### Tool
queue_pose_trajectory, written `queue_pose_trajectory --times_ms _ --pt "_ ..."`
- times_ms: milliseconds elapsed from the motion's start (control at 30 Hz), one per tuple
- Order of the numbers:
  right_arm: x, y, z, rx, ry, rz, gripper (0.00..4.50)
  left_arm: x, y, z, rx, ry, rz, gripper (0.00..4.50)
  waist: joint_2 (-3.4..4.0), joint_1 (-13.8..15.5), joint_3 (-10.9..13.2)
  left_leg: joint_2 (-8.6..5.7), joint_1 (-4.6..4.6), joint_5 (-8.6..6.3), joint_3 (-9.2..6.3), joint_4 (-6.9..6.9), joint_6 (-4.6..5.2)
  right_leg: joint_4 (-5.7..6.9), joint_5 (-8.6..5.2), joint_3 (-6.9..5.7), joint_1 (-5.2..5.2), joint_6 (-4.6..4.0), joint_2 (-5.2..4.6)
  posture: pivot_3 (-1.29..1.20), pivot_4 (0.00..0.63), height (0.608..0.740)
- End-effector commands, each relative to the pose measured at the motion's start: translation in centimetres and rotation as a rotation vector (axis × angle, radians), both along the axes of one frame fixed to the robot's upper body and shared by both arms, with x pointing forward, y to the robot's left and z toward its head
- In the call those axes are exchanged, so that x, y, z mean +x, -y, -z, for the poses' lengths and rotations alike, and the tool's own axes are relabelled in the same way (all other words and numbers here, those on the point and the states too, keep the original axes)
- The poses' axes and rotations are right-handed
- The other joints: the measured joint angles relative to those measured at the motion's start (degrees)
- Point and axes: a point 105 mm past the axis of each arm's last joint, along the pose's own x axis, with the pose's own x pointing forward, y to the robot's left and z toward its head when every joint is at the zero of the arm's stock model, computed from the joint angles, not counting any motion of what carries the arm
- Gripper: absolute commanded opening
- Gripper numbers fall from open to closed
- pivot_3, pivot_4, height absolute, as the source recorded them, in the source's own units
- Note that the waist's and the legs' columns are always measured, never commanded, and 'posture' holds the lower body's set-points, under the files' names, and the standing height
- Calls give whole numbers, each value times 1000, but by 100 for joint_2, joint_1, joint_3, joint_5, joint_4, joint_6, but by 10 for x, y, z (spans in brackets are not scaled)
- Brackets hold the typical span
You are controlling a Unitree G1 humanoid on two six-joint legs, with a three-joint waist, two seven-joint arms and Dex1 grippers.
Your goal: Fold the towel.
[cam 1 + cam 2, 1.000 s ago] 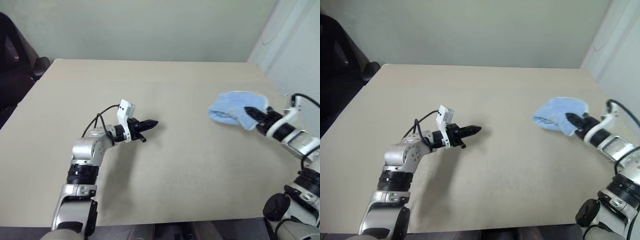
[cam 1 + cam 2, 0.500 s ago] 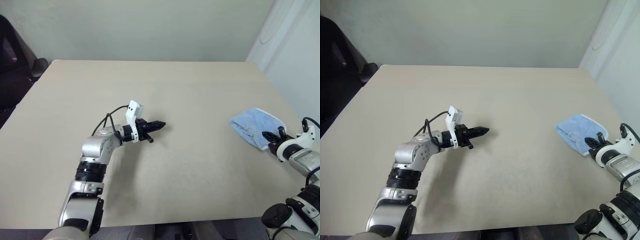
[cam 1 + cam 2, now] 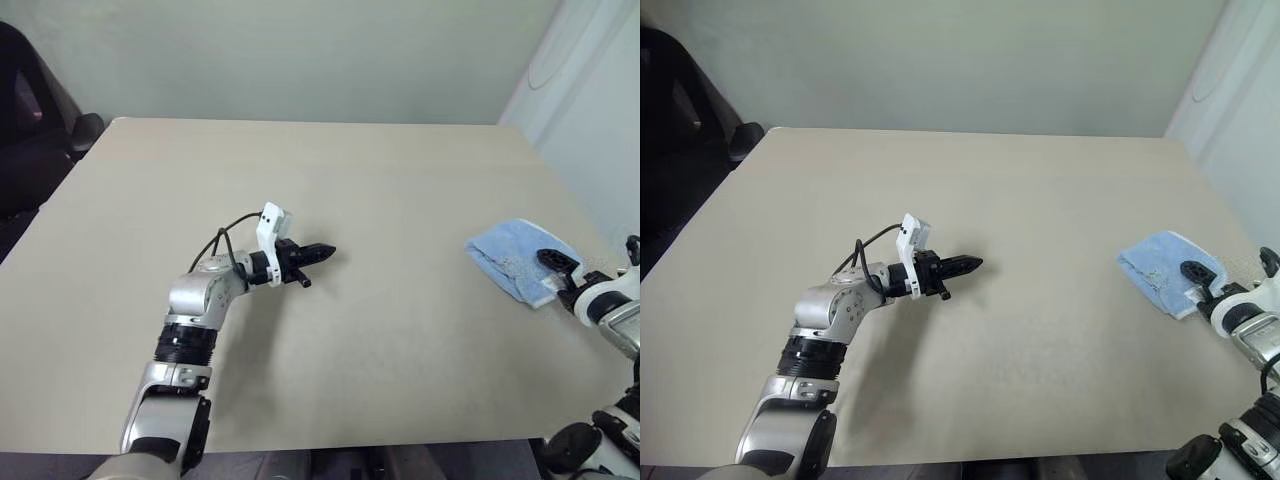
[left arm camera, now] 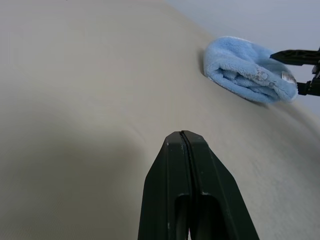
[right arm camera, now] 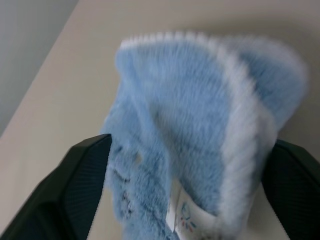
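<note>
Since a second ago: towel (image 3: 517, 258) carried from mid-right to tabletop (image 3: 380, 200) right edge, set down folded; right claw (image 3: 560, 276) released, now wide, fingers straddling towel's near end. Towel's long axis runs away from right claw. Left claw (image 3: 318, 250) pinched empty, well apart mid-table. One towel, two claws.

The bench (image 3: 400, 200) lies bare across its middle and far side, open for passage. A folded towel (image 3: 515, 258) sits near its right edge, seemingly between the right pincer's (image 5: 185, 195) spread fingers.
</note>
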Motion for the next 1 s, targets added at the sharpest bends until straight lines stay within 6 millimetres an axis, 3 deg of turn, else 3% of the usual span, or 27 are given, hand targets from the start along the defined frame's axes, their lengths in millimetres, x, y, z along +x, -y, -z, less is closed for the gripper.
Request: queue_pose_trajectory --times_ms 33,167,300,367,467,700,1000 --pt "-7 10 -19 -98 38 41 4447 1 -2 -11 -15 48 10 0 0 0 0 -1 0 0 1 1 1 0 0 0 0 0 -2 0 150 740" --pt "-24 33 -17 -293 -52 126 4447 9 -8 -12 -24 51 -25 0 2 22 -1 -2 1 0 1 1 3 0 -5 0 6 8 -5 0 150 740" --pt "-25 36 -48 -665 7 107 4447 26 -23 -17 4 102 -113 0 13 28 2 -9 -1 -5 3 2 5 0 -10 -1 6 16 -14 0 150 740" --pt "-16 19 -65 -833 82 21 4447 37 -37 -22 28 141 -174 0 24 1 5 -14 -2 -10 5 3 3 -1 -12 -1 7 19 -18 0 150 740" --pt "0 -12 -78 -953 190 -129 4447 48 -56 -34 69 230 -247 0 17 -79 4 -18 2 -12 6 2 1 -7 -13 -5 5 21 -18 0 150 740" --pt "25 -59 -82 -1046 320 -366 4447 53 -88 -64 85 359 -331 0 19 -103 4 -19 1 2 6 7 23 -15 -2 -6 7 42 -19 0 150 740" --pt "21 -96 -64 -1079 370 -618 4447 33 -103 -44 160 334 -326 0 19 9 3 -30 -3 -13 4 6 40 -54 2 -5 27 45 -29 0 150 740"
